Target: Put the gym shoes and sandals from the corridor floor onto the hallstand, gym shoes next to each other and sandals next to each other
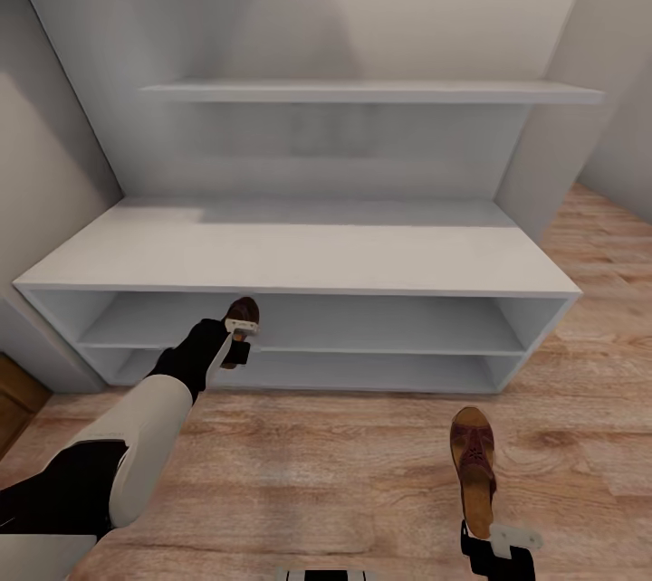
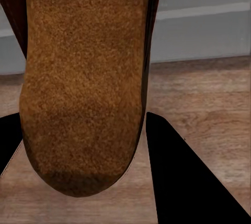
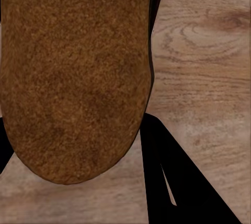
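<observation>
Corridor with a warm brown wood-plank floor [image 1: 362,472] and pale grey walls; against the back wall stands the white-grey hallstand [image 1: 299,260], a low wide unit with two open horizontal shelves, a tall back panel and a floating shelf [image 1: 371,92] above.

Left arm: extended toward the front of the hallstand. The left tool [image 1: 239,338] pinches one dark brown sandal [image 1: 241,320] by one end, holding it up in front of the edge of the upper open shelf, clear of the floor. In the left wrist view the tan suede footbed of this sandal [image 2: 83,82] lies between the two black fingers [image 2: 183,177], with the floor and the lower front of the hallstand behind it.

Right arm: low at the near edge of the head view. The right tool [image 1: 496,538] pinches the second sandal [image 1: 474,468] at its near end; the sandal points away from the robot, over the floor and well apart from the hallstand. Whether its far end touches the planks cannot be told. In the right wrist view its footbed [image 3: 78,77] sits between the black fingers [image 3: 172,171], above bare wood grain.
</observation>
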